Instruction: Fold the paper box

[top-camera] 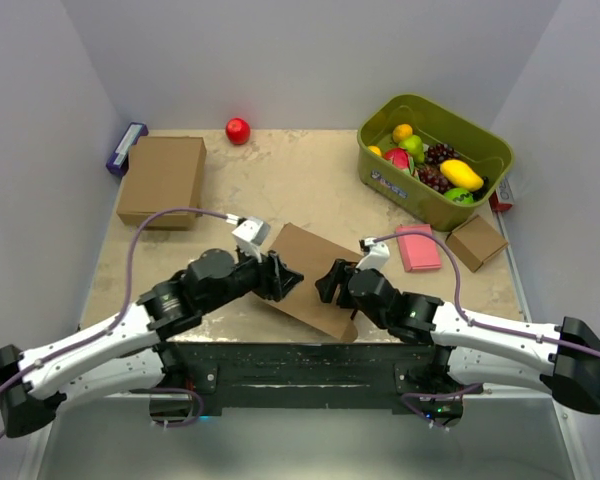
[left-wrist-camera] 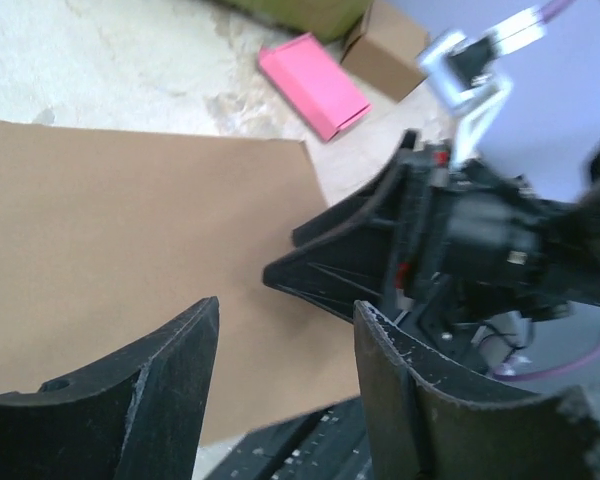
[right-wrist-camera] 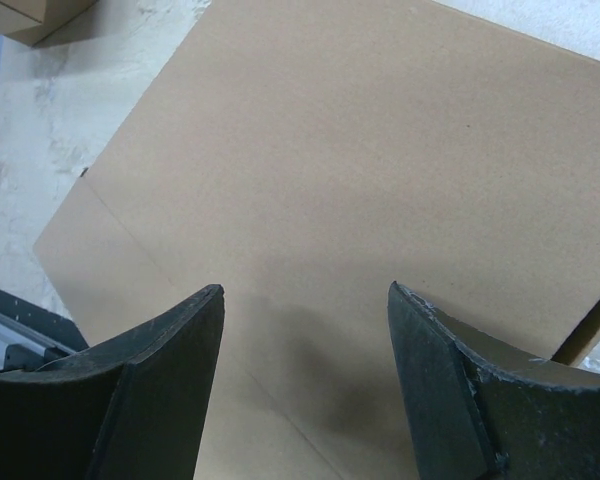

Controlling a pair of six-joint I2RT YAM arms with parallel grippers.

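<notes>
We've got a mottled beige table (top-camera: 280,195) with pale walls (top-camera: 300,60) on three sides. One flat paper box (top-camera: 310,255) sits at 6 o'clock between the left gripper (top-camera: 295,280) and the right gripper (top-camera: 325,285). Both have jaws spread and are gripping nothing. There's also one closed brown box (top-camera: 162,180) at 10, one fruit bin (top-camera: 380,165) at 1, and one red ball (top-camera: 238,130) at 12.

Our mottled beige worktop (top-camera: 280,190) bears a flat brown cardboard sheet (top-camera: 308,255), closed brown box (top-camera: 162,180), red ball (top-camera: 238,130), olive bin (top-camera: 405,195), pink block (top-camera: 418,247) and small cardboard cube (top-camera: 477,242).
</notes>
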